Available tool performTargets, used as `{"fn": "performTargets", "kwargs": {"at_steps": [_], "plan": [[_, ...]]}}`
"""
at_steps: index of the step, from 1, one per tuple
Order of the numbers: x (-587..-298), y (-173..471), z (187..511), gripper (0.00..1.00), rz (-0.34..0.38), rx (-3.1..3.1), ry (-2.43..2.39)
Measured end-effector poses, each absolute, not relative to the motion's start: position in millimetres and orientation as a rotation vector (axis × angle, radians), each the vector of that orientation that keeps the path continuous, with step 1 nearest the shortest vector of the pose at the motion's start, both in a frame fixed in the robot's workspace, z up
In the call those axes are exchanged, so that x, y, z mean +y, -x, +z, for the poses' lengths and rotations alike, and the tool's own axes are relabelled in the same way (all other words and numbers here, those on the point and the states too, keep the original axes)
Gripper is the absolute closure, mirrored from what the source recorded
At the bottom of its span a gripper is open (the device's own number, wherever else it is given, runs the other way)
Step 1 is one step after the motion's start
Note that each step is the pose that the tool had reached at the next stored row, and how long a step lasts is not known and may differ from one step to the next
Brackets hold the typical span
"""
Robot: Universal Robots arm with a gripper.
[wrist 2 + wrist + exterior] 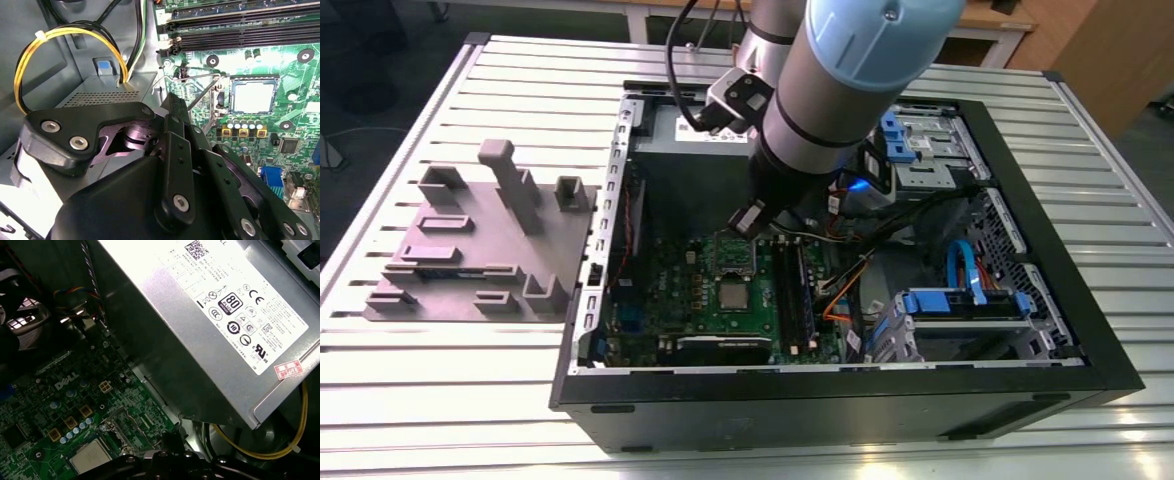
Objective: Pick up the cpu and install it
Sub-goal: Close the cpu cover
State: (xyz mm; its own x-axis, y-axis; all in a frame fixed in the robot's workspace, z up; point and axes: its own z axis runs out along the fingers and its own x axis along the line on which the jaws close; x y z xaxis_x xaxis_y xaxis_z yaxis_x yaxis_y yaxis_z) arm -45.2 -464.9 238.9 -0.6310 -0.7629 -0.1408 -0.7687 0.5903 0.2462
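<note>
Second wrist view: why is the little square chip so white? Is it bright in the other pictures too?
In the second wrist view light bounces off the cpu, washing it almost white; in the first wrist view it looks duller grey, the sheen falling on the power supply instead; in the exterior view it sits dim in the shaded case.

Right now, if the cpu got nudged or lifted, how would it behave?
The cpu looks like a flat, rigid square, so it should stay stiff and neither roll nor tip. Its smooth metal top likely offers little grip and may slip. It lies within the socket on the motherboard, so a sideways push would probably be blocked.
</note>
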Motion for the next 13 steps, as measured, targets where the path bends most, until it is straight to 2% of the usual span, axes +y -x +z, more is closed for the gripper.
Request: {"fn": "performTargets", "kwargs": {"at_steps": [13], "plan": [[-467.9, 45.2, 238.8, 0.9, 0.446, 2.783, 1.34]]}}
